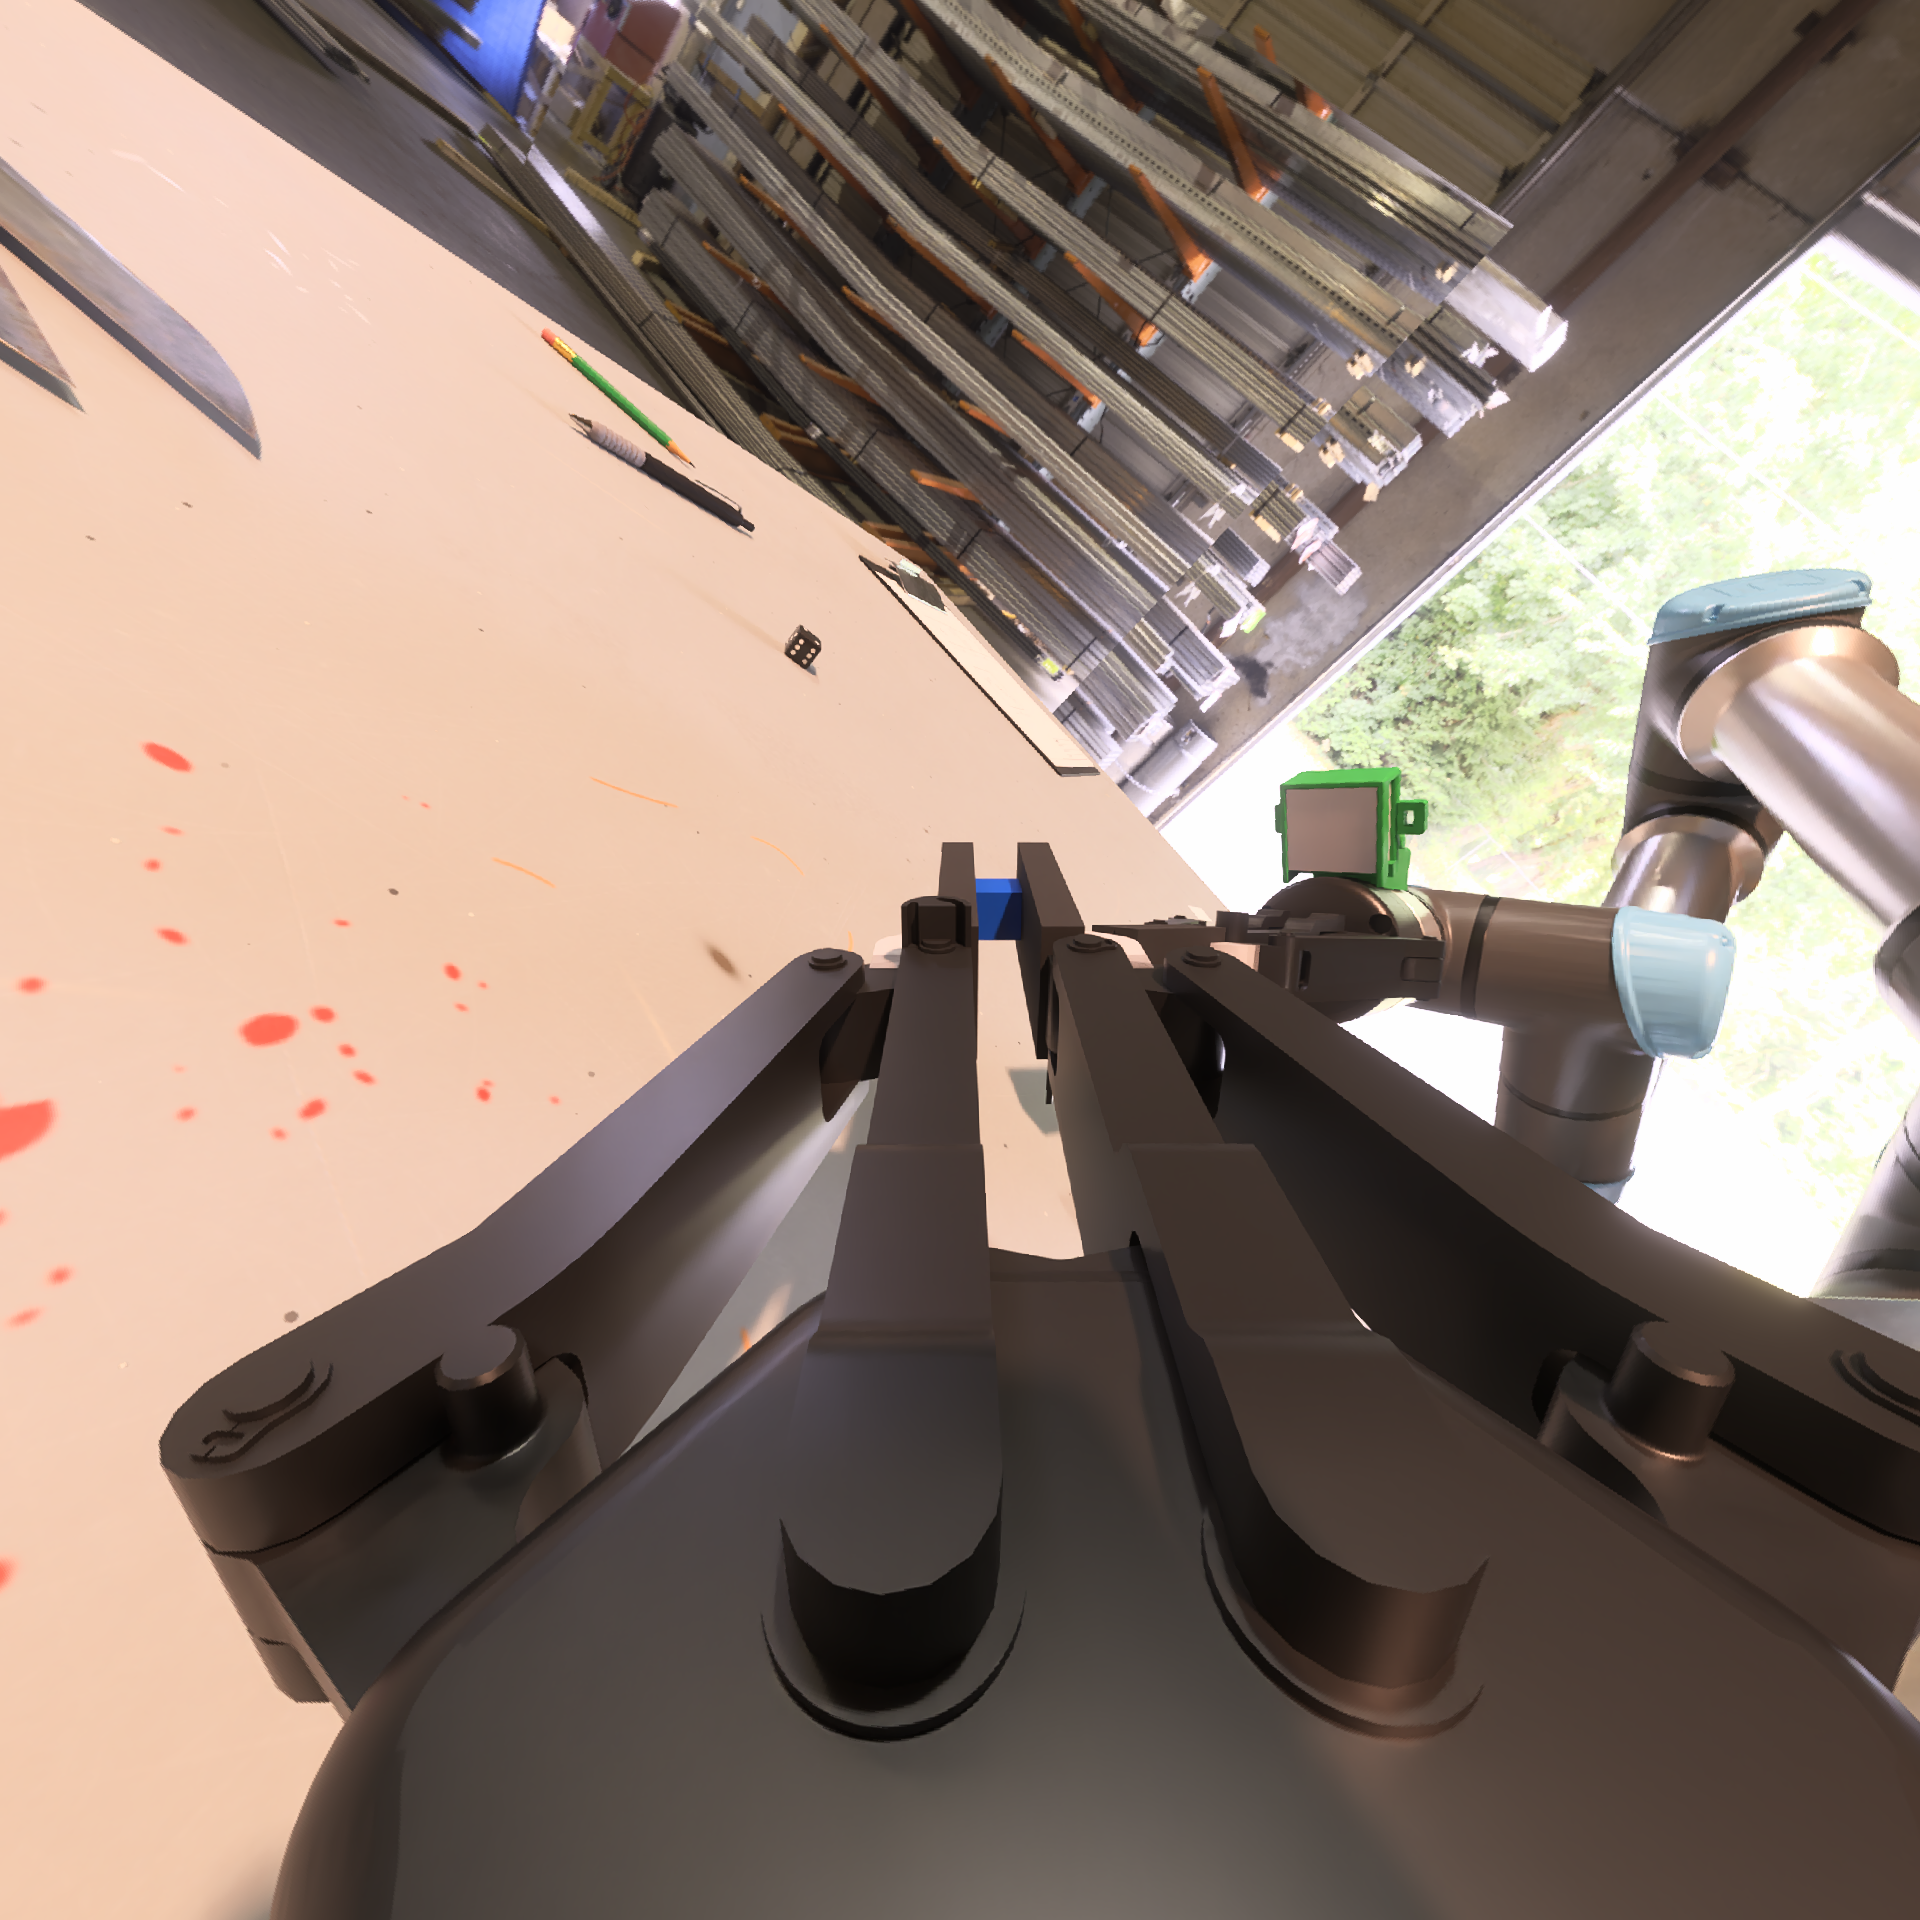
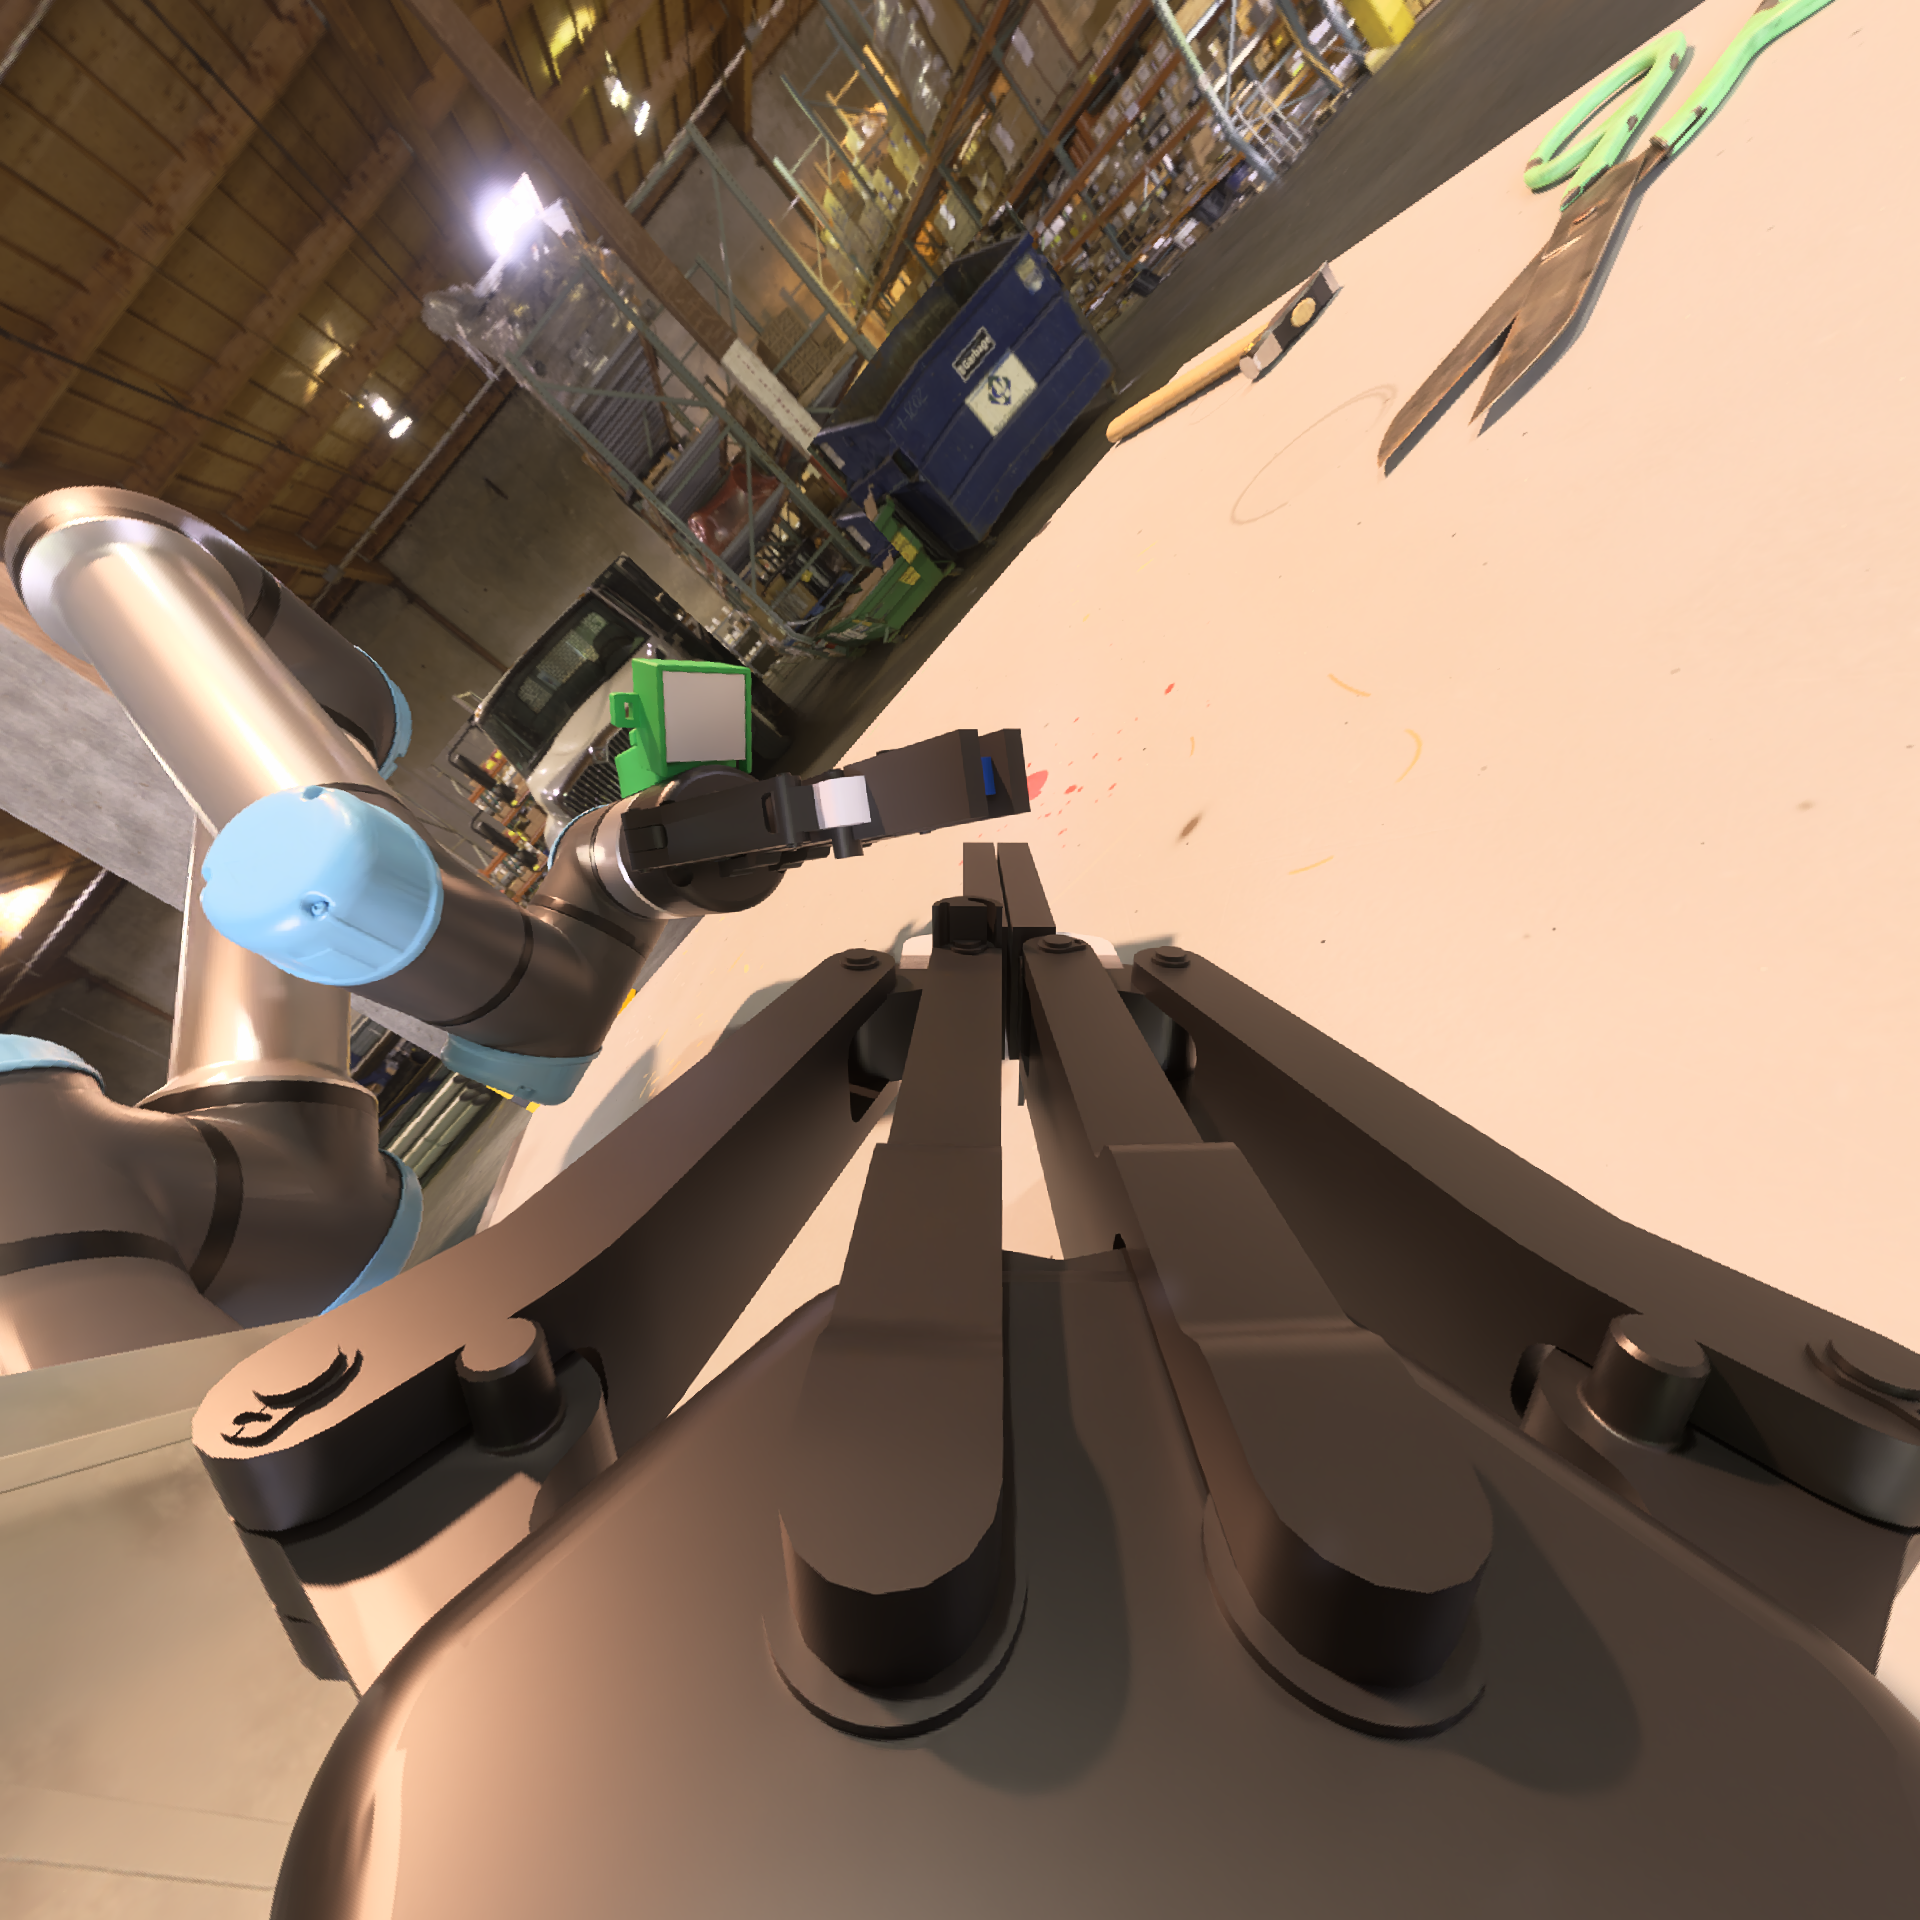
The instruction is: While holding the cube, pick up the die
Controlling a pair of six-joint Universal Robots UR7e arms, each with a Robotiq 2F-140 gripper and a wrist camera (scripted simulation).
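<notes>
My left gripper is shut on a small blue cube and holds it above the table. The same gripper and cube show in the right wrist view at mid left. A black die with white pips lies on the table, ahead and to the left of the left gripper, apart from it. My right gripper is shut with its fingers together and nothing between them. It also shows in the left wrist view, just right of the left fingers. The die is not in the right wrist view.
A green pencil and a black pen lie beyond the die. A clipboard lies at the table edge. Green-handled scissors and a hammer lie far off. Red paint spots mark the tan table.
</notes>
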